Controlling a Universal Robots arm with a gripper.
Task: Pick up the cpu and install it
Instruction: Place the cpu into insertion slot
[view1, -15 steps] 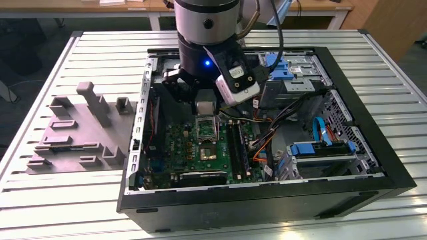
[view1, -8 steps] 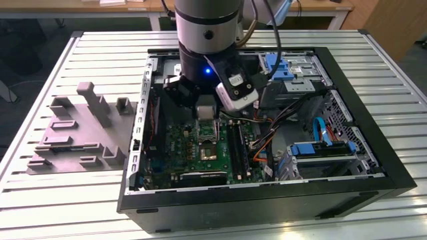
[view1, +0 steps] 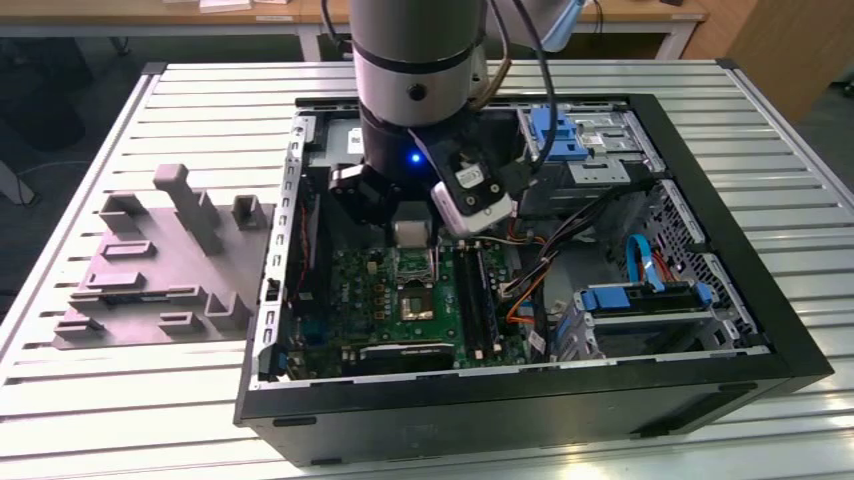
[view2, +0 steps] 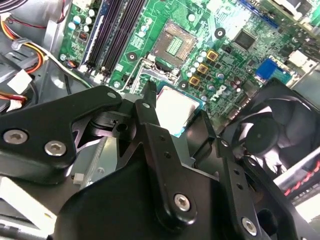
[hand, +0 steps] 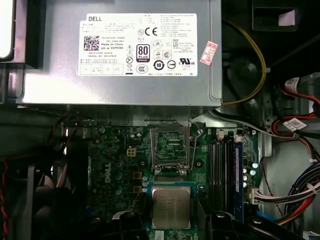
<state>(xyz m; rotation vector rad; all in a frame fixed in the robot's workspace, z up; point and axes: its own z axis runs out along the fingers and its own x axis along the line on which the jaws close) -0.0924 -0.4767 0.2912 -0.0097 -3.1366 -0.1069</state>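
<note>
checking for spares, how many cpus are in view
1: the cpu is held in the gripper above the motherboard, beside the open socket. Blocks on the grey tray may hide others.

Downward gripper (view2: 177, 112) closed on cpu (hand: 171, 207)

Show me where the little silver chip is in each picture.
Exterior view: chip under the arm, over the green board.
Second wrist view: chip between the black fan and the long black slots.
First wrist view: chip beside those slots.
Shared landmark: the long black slots, in all three.
</note>
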